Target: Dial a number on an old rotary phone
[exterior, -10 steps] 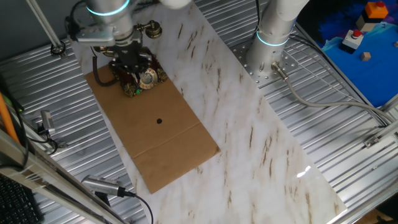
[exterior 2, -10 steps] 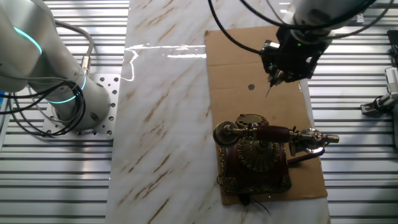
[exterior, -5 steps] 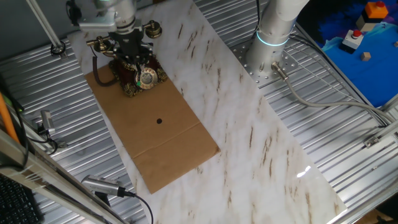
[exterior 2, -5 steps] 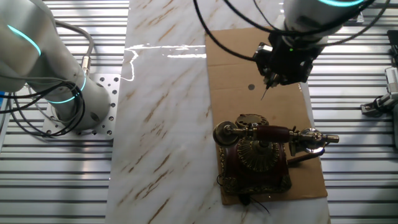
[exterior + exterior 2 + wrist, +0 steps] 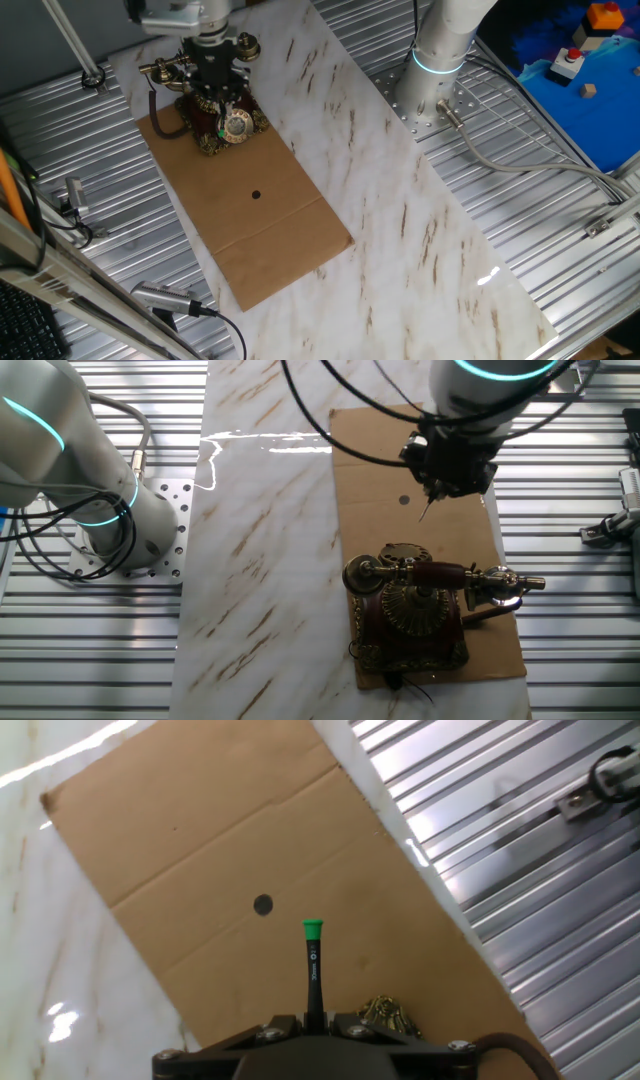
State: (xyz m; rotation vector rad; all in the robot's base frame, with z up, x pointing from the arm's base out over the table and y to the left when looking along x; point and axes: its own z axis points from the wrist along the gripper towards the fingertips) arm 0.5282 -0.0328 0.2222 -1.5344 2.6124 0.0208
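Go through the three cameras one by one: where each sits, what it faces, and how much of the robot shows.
One fixed view: high, looking down the marble table; old rotary phone far off, dial facing the camera, gripper over it.
The other fixed view: opposite side, behind the old rotary phone; gripper holding the stick beyond it.
Hand view: on the hand, looking along the stick at the cardboard; only the gripper base shows.
All three share the cardboard's dark dot.

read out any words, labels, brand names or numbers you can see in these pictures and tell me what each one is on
Black stick held in the tool: small white print on its shaft, too small to read.
Dial of the old rotary phone: any numerals are too small and blurred to read.
Nothing else carries readable text.
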